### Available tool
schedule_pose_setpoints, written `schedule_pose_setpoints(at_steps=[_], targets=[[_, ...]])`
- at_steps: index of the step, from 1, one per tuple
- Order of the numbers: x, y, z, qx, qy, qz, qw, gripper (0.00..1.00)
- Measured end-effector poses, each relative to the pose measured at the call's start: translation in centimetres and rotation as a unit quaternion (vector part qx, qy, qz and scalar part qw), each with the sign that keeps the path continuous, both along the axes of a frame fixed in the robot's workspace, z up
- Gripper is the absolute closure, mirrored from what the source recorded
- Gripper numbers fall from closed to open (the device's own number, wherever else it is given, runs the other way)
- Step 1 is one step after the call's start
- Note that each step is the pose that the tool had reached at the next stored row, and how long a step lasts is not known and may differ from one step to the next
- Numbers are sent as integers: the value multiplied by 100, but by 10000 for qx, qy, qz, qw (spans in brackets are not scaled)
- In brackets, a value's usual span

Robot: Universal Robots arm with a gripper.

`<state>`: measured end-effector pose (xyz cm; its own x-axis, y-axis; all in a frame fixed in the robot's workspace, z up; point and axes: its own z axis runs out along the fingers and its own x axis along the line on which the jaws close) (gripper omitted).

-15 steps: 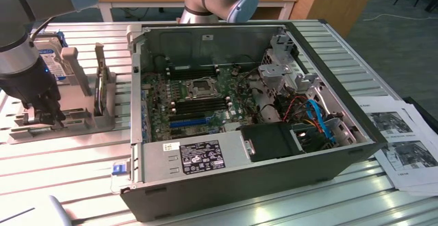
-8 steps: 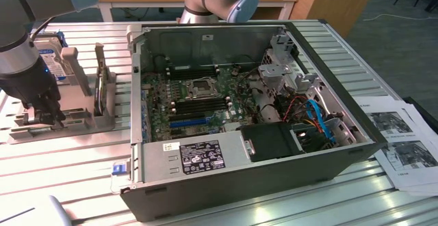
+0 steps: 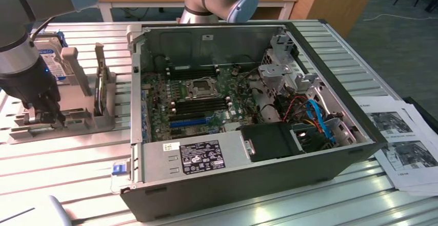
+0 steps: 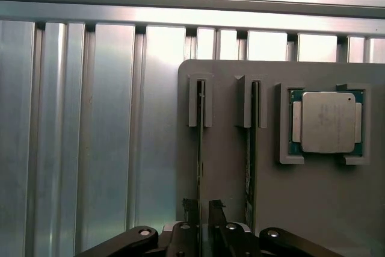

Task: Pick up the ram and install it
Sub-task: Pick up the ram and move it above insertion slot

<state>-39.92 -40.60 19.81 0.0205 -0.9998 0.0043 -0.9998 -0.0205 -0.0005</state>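
Note:
The ram (image 4: 200, 142) is a thin green stick standing on edge in a slot of the grey holder (image 4: 313, 209). A second stick (image 4: 251, 148) stands in the neighbouring slot. My gripper (image 4: 203, 210) is down over the first stick with one finger on each side of it. The fingers (image 4: 190, 209) sit close to the stick, and a small gap shows beside it. In the exterior view my gripper (image 3: 42, 116) is low over the holder (image 3: 68, 128), to the left of the open computer case (image 3: 239, 164).
A processor chip (image 4: 328, 121) lies in a recess of the holder beside the sticks. A hard drive (image 3: 51, 57) stands in a rack behind the gripper. The motherboard's black memory slots (image 3: 202, 104) and a blue slot strip (image 3: 190, 122) lie inside the case. Papers (image 3: 400, 139) lie at the right.

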Motion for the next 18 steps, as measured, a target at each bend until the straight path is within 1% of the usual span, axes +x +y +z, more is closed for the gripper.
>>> schedule_pose_setpoints(at_steps=[1,8,18], targets=[[0,0,0,0,0,0,10000,79],[-1,-2,1,-1,1,-1,10000,79],[0,-26,0,0,0,0,10000,79]])
